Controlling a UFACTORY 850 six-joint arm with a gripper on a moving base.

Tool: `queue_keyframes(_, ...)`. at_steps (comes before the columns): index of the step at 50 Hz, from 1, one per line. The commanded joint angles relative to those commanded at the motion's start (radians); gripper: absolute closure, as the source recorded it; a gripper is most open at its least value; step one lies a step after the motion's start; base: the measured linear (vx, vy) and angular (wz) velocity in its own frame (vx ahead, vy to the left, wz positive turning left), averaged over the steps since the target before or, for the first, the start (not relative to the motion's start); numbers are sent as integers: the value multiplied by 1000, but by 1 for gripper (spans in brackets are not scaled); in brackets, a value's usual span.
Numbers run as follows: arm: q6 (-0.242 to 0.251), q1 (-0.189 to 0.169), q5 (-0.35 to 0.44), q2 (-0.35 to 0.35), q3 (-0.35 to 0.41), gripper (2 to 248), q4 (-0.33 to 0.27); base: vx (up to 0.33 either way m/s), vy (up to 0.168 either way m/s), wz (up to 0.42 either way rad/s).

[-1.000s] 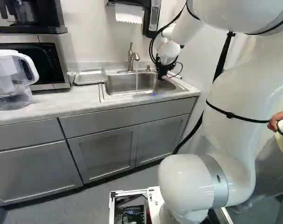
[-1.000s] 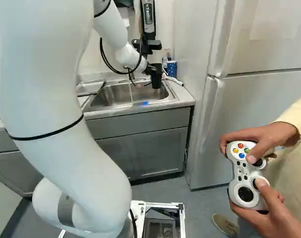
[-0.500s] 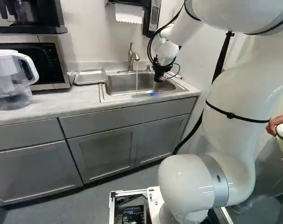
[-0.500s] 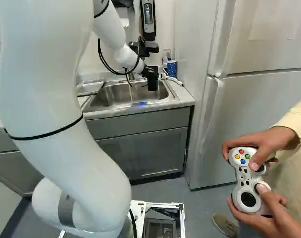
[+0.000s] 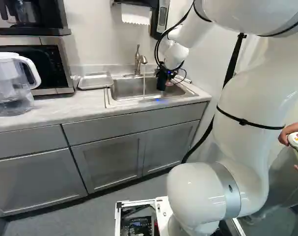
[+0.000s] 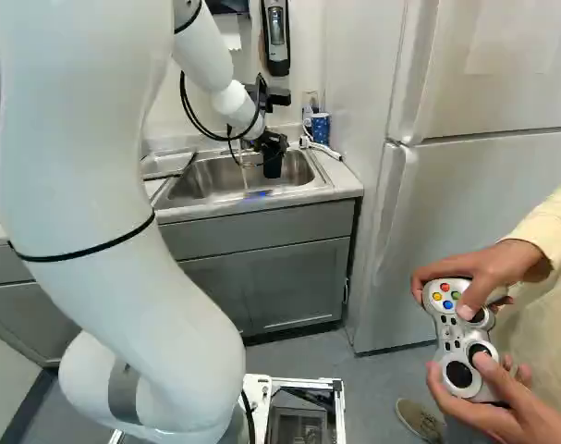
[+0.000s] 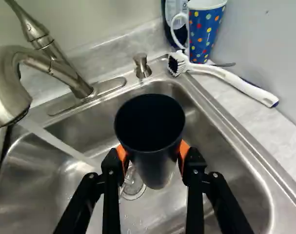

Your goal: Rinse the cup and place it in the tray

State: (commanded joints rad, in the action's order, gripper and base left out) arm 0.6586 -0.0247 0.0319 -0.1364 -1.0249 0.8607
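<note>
In the left base view my gripper [image 5: 163, 73] hangs over the sink's right part with the dark cup [image 5: 161, 84] in it. The wrist view shows the gripper [image 7: 153, 156] shut on the black cup [image 7: 155, 168], orange pads touching it from both sides. The cup's open mouth faces the camera. A stream of water [image 7: 57, 141] runs from the faucet [image 7: 45, 63], beside the cup and apart from it. Below lies the sink [image 7: 226, 161] with its drain. The metal tray [image 5: 95, 80] rests on the counter left of the sink.
Behind the sink's right corner stand a dotted blue mug [image 7: 205, 34] and a white brush [image 7: 230, 78]. A soap pump [image 7: 142, 66] is on the rim. A pitcher [image 5: 11, 83] and microwave [image 5: 53, 66] stand left. The fridge [image 6: 465, 222] is right; a person holds a controller [image 6: 460, 338].
My arm has carried the cup leftward over the sink, closer to the faucet and its water stream. The gripper has kept its hold. The base has not moved.
</note>
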Motion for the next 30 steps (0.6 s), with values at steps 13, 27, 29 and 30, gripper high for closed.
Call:
queue_keyframes(13, 0, 35, -86, -1, -1, 129, -12, 0, 0, 0)
queue_keyframes(27, -48, 60, -176, 7, 8, 129, -29, 0, 0, 0)
queue_keyframes(29, -66, 64, -187, 9, 9, 129, -32, 0, 0, 0)
queue_keyframes(30, -75, 66, -192, 9, 10, 129, -33, 0, 0, 0)
